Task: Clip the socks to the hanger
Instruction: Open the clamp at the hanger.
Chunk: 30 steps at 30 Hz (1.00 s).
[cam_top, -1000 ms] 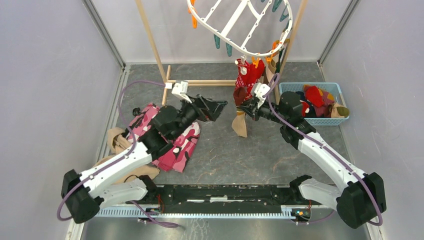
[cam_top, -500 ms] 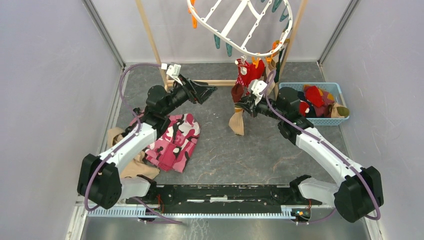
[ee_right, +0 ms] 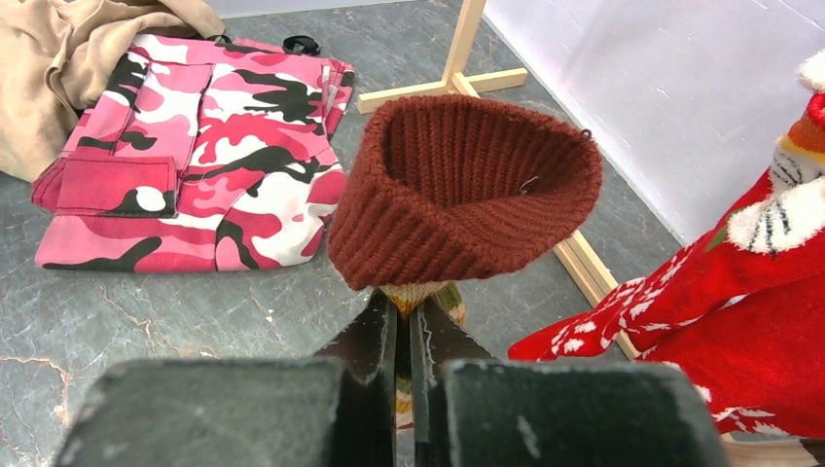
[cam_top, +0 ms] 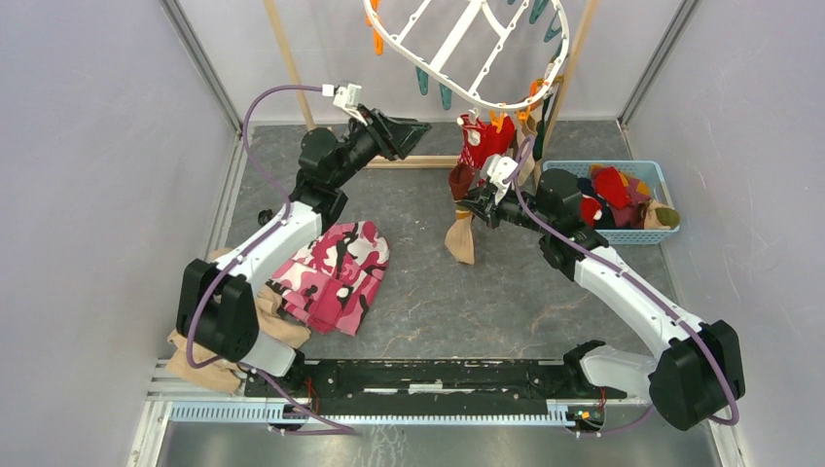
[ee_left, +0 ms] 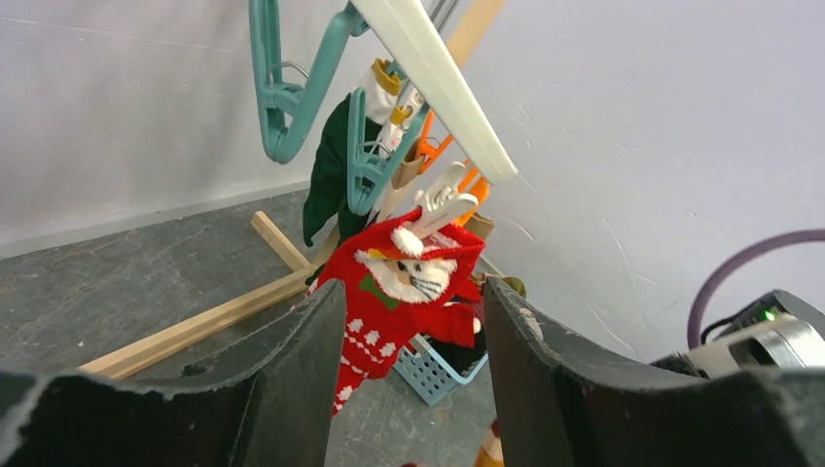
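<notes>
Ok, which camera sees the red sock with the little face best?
The left wrist view: the red sock hangs clipped to the hanger, face and white pattern clear. The top external view shows it small and far; the right wrist view catches only a part at its right edge.

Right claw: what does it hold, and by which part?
The right claw pinches a sock just under its maroon cuff.

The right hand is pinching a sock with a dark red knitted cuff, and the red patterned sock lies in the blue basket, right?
Not quite. The red patterned sock hangs clipped under the white hanger, not in the blue basket; the left wrist view shows it. The right hand does pinch the sock with the dark red cuff.
</notes>
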Motion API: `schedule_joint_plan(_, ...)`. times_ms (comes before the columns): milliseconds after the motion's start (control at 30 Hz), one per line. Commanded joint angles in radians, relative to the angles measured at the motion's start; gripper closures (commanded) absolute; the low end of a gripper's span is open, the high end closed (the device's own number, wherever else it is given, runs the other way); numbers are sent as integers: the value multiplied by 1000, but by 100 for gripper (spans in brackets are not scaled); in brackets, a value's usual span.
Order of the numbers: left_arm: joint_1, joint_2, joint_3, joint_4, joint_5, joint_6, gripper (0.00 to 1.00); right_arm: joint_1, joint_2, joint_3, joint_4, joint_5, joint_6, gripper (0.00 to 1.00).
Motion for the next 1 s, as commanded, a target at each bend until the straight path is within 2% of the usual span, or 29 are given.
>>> schedule_joint_plan(0, -26, 52, 132, -73, -55, 58, 39, -1, 0, 45, 38, -18, 5, 100)
schedule_joint_plan(533, -36, 193, 324, -168, -72, 109, 38, 0, 3, 46, 33, -28, 5, 100)
schedule_joint_plan(967, -37, 279, 407, -101, -31, 90, 39, -3, 1, 46, 30, -28, 4, 100)
